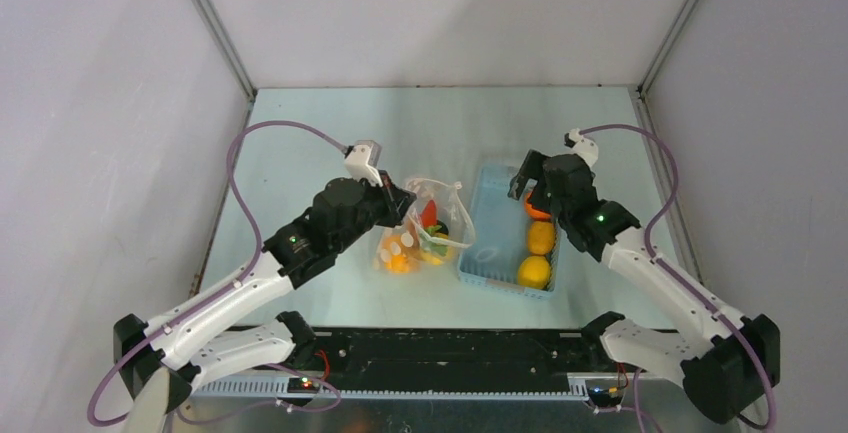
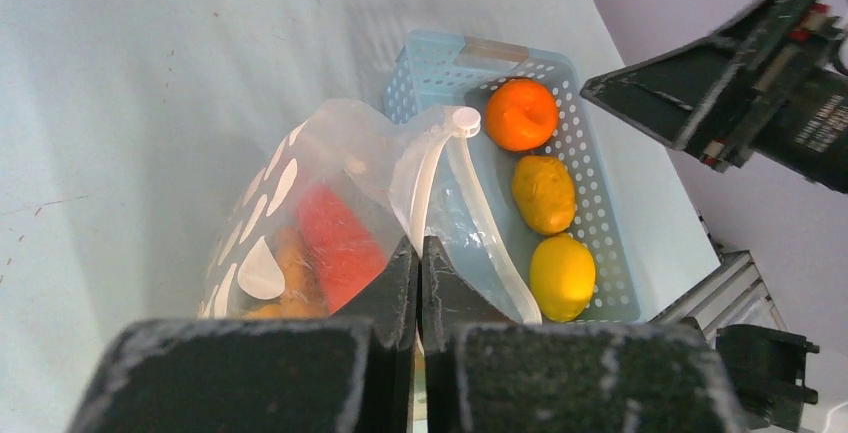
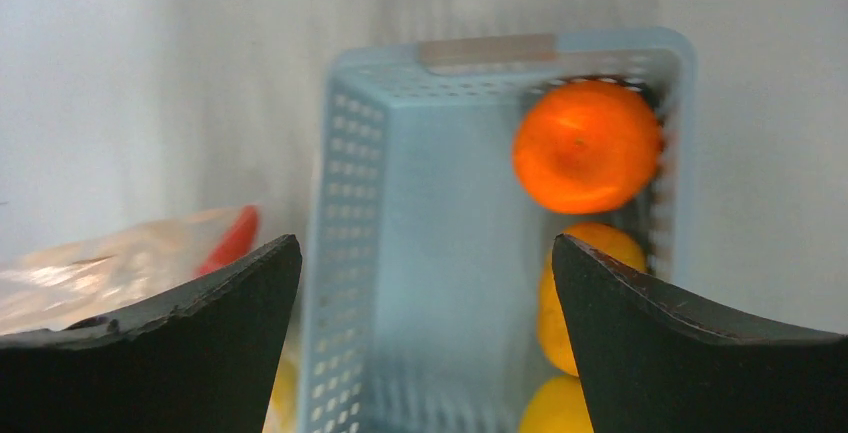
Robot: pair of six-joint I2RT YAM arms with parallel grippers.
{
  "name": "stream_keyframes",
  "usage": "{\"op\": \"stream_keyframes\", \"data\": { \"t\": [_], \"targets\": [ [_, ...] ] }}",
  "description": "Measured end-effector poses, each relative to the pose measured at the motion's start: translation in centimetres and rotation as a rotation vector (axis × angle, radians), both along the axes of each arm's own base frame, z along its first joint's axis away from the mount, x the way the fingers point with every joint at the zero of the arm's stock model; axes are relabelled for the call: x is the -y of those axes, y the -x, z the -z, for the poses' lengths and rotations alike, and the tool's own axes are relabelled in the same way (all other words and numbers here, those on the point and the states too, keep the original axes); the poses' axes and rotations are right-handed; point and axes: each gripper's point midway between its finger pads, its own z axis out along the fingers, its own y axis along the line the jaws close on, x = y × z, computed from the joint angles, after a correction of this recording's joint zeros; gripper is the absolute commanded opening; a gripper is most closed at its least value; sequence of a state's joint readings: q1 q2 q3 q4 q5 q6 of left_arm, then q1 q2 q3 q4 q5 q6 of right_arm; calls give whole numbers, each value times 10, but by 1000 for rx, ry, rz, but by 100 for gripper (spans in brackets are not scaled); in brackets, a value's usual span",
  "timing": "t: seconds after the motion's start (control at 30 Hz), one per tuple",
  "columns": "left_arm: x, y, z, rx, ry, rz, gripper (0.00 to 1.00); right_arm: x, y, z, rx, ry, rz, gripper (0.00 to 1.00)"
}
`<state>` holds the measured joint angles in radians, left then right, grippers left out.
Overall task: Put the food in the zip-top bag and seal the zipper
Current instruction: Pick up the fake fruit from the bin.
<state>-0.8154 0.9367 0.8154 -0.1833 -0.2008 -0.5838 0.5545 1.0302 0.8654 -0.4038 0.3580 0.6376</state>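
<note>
The clear dotted zip-top bag lies left of the basket and holds a red piece, orange pieces and dark green bits. My left gripper is shut on the bag's rim by the white zipper strip and holds the mouth up; its slider is at the far end. An orange fruit, a yellow-orange piece and a lemon lie in the basket. My right gripper hangs open and empty over the basket's far end, with the orange fruit ahead of its right finger.
The light blue perforated basket stands right of the bag, its left half bare. Grey walls close the table on three sides. The right gripper shows at the upper right of the left wrist view.
</note>
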Motion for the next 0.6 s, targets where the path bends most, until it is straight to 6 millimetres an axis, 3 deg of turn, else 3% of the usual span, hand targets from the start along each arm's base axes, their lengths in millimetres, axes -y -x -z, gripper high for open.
{"op": "stream_keyframes", "data": {
  "t": [0.13, 0.33, 0.6],
  "targets": [
    [0, 0, 0, 6, -7, 6, 0, 16, -9, 26, -68, 103, 0, 99],
    [4, 3, 0, 3, -6, 34, 0, 19, -20, 67, -117, 478, -321, 99],
    [9, 6, 4, -3, -19, 74, 0, 32, -32, 97, -139, 852, -696, 100]
  ]
}}
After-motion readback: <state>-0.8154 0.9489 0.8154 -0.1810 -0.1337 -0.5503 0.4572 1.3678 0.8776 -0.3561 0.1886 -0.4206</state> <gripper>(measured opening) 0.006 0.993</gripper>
